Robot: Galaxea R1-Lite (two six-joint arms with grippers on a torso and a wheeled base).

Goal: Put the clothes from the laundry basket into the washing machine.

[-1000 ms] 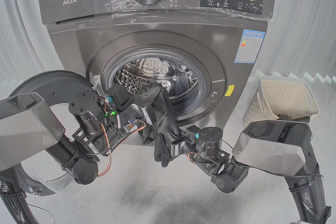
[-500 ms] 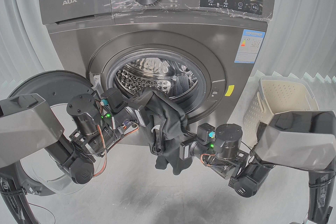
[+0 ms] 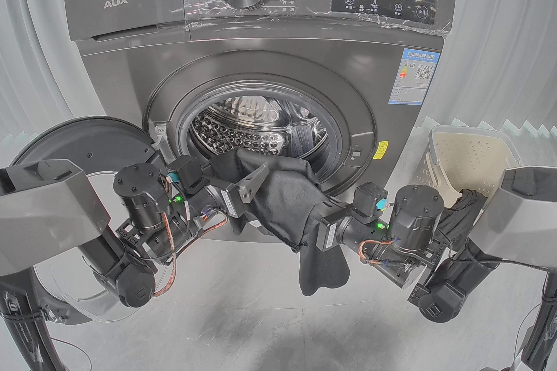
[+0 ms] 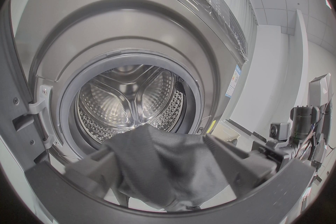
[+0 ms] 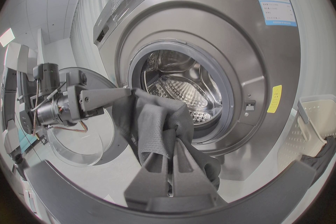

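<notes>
A black garment (image 3: pixel 284 198) is stretched between my two grippers just in front of the washing machine's open drum (image 3: pixel 261 123). My left gripper (image 3: pixel 246 189) is at the drum's lower left. Its fingers stand wide apart in the left wrist view, with the garment (image 4: pixel 164 161) draped across them. My right gripper (image 3: pixel 316 218) is lower and to the right, shut on a fold of the garment (image 5: pixel 154 123), whose tail hangs towards the floor. The cream laundry basket (image 3: pixel 470 155) stands right of the machine, with another dark cloth (image 3: pixel 464 207) hanging over its near rim.
The round washer door (image 3: pixel 87 146) is swung open to the left, behind my left arm. Grey floor (image 3: pixel 243 320) lies in front of the machine. White curtains hang behind. The basket (image 5: pixel 315 123) is close beside my right arm.
My right gripper has moved right with the garment's end and spread the cloth out sideways. My left gripper has dropped a little below the drum's rim.
</notes>
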